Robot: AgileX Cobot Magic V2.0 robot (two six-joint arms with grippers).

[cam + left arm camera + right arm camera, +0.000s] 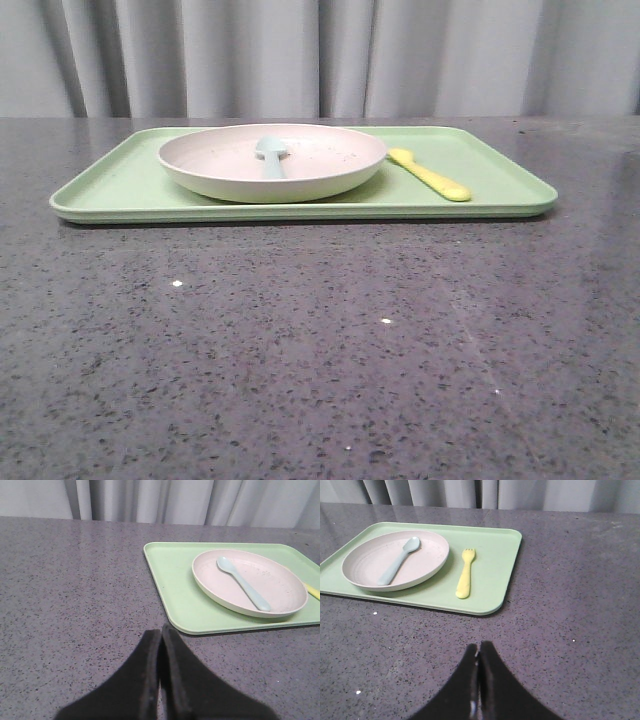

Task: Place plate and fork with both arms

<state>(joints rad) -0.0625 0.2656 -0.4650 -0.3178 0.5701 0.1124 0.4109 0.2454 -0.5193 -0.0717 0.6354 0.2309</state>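
The speckled pinkish-cream plate (272, 160) rests on the left half of the light green tray (490, 185), also seen as plate (249, 581) and plate (395, 559). A pale blue spoon (243, 582) lies inside it. The yellow fork (429, 174) lies flat on the tray right of the plate, fork (465, 573) in the right wrist view, and only its edge (313, 591) shows in the left wrist view. My left gripper (161, 630) is shut and empty over bare table near the tray's corner. My right gripper (478, 646) is shut and empty, short of the tray's near edge. Neither shows in the front view.
The tray (490, 580) sits toward the far side of a dark speckled stone table (320, 350). Grey curtains (320, 55) hang behind the table's far edge.
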